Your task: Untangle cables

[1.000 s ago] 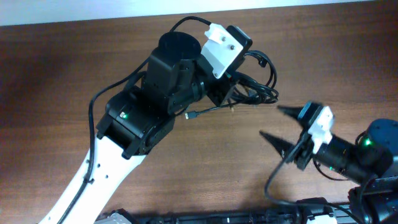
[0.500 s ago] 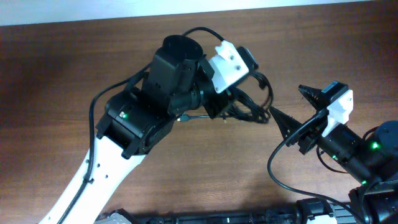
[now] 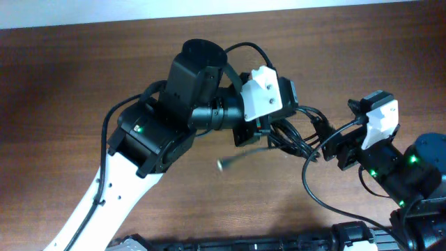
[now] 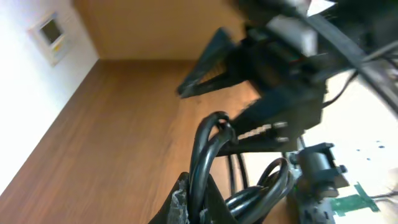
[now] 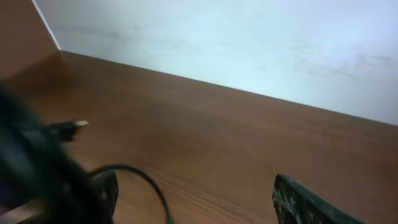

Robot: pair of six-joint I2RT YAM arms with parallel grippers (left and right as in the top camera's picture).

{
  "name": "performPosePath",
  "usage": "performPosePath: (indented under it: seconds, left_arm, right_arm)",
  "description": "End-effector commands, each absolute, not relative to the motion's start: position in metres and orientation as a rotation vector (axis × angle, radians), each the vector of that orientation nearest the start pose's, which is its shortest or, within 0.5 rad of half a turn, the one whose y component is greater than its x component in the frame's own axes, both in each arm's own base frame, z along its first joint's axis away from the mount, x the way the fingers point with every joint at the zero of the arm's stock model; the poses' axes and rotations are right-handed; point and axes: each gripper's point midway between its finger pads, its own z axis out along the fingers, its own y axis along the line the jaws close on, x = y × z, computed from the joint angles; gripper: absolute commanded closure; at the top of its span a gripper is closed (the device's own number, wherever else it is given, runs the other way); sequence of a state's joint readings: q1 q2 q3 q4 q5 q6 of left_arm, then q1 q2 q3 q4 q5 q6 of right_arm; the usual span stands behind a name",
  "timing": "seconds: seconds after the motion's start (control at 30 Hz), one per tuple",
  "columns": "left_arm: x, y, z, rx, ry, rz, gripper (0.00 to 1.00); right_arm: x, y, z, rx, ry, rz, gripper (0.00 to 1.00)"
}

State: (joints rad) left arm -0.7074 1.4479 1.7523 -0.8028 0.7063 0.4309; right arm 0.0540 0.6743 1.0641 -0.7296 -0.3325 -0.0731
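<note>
Overhead: cables point(image 3: 295, 134) inside left gripper point(image 3: 259, 134).

Your table point(image 3: 63, 77): dark brown wood, grain running left to right. Pale wall point(image 3: 104, 10) meets its far edge. Cables point(image 3: 296, 132) bunched over middle-right; can't tell whether any loop touches wood. Loose plug end point(image 3: 223, 164) blurred, over table centre.

Brown wooden table point(image 3: 70, 84); white wall point(image 5: 249, 43) behind; small wall panel point(image 4: 48, 30).
</note>
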Motion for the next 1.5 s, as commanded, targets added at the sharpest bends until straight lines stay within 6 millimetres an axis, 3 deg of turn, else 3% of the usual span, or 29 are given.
performPosePath:
  seconds: [0.0, 0.17, 0.3, 0.5, 0.77, 0.97, 1.23, 1.47]
  left_arm:
    - [0.2, -0.336, 0.422, 1.513, 1.334, -0.985, 1.0]
    - [0.21, -0.326, 0.426, 1.477, 1.352, -0.94, 1.0]
    - [0.22, -0.312, 0.431, 1.435, 1.369, -0.901, 1.0]
    - [0.231, -0.295, 0.438, 1.384, 1.386, -0.857, 1.0]
    - [0.242, -0.288, 0.428, 1.356, 1.466, -0.791, 1.0]
    - [0.258, -0.282, 0.423, 1.29, 1.545, -0.711, 1.0]
    - [0.315, -0.24, 0.41, 0.809, 1.893, -0.477, 1.0]
    - [0.319, -0.235, 0.41, 0.652, 1.963, -0.528, 1.0]
  right_arm:
    - [0.247, 0.052, 0.343, -0.259, 1.918, 0.208, 0.22]
    - [0.249, 0.018, 0.329, -0.006, 1.997, 0.103, 0.22]
    - [0.248, 0.005, 0.325, 0.068, 2.011, 0.036, 0.22]
    - [0.246, -0.001, 0.322, 0.095, 2.024, 0.005, 0.22]
    - [0.245, -0.001, 0.321, 0.113, 2.027, 0.018, 0.22]
    - [0.245, 0.017, 0.32, 0.048, 2.038, 0.121, 0.22]
    - [0.238, 0.053, 0.322, -0.087, 2.038, 0.338, 0.21]
    - [0.229, 0.082, 0.327, -0.214, 2.017, 0.514, 0.21]
